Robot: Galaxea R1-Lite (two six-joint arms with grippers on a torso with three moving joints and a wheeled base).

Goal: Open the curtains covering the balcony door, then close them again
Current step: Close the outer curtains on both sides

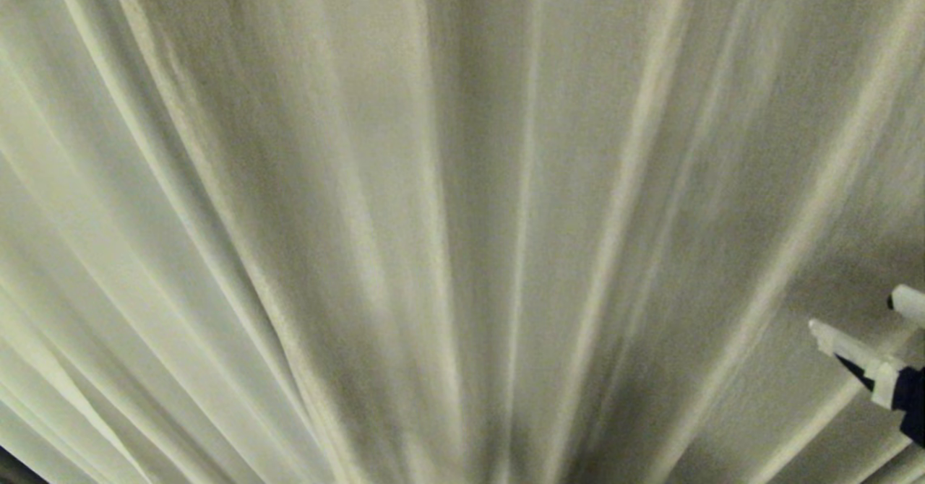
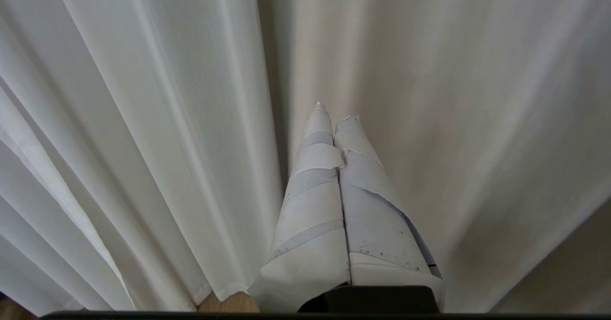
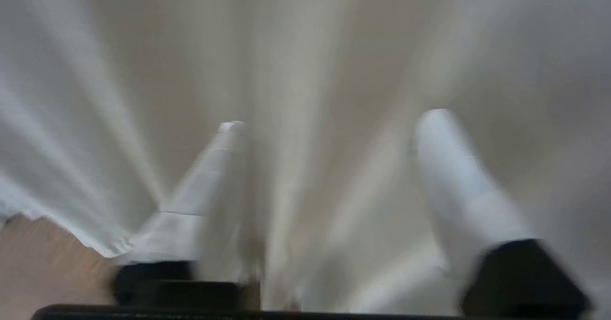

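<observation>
Two curtains drawn shut.
I see my right gripper spread, holding nothing; whether opening is done, unclear.

The curtains fill the head view, hiding whatever stands behind them. The right gripper is cut off by that view's right edge and motion-blurred in its wrist view.

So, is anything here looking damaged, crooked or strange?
One small oddity: the white tape wrapping on the shut left gripper is torn and peeling along its fingers. The cream pleated fabric curtains hang in plain folds, without tears or stains. The right gripper stands open before them, holding nothing.
</observation>
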